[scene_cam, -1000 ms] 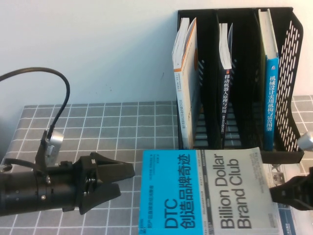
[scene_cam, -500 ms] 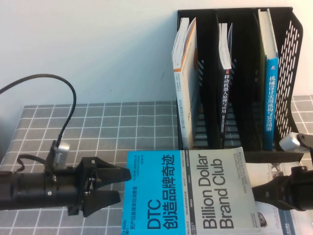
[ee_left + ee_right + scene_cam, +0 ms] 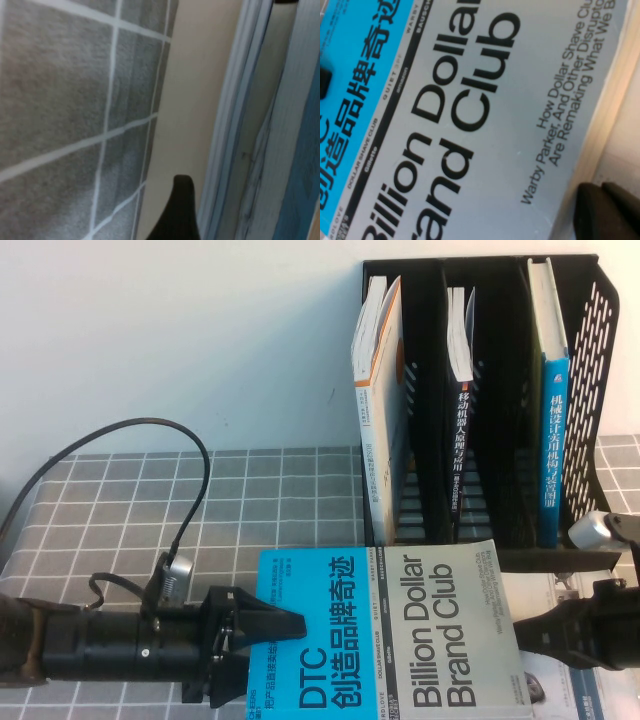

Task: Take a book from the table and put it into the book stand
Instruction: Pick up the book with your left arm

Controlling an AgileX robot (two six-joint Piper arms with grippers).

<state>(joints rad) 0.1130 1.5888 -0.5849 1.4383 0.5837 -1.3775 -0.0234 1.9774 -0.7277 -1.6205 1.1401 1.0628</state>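
At the near edge of the table (image 3: 200, 500), the book (image 3: 400, 635) lies flat with its cover up, the bright blue half with "DTC" to the left and the grey-white half with "Billion Dollar Brand Club" to the right. It rests partly on a white magazine or book (image 3: 575, 680) whose printed page shows past its right side.

The left gripper (image 3: 275, 640) lies low over the cloth at the near left, pointing right at the book's left edge. Its fingers are spread wide, one tip reaching over the blue cover and the other lower, at the book's edge; in the left wrist view the pale page edge of the book (image 3: 190, 100) fills the middle, with one dark fingertip (image 3: 177, 210) in front of it. The fingers bracket the edge but are not pressed together on it. A black cable (image 3: 130, 440) loops up from that arm.

The right gripper (image 3: 540, 630) comes in from the near right, its dark tips at the book's right edge. In the right wrist view the grey cover (image 3: 485, 125) is close up, and the two fingertips (image 3: 610, 210) lie close together just beside the page edge; whether they pinch anything cannot be told.

Farther back, right of centre, stands the book stand (image 3: 600, 360), upright against the white wall. Each slot holds one upright book: a white book (image 3: 378, 400) in the left slot, a dark book (image 3: 460, 390) in the middle, and a tall blue-spined book (image 3: 555, 430) in the right.
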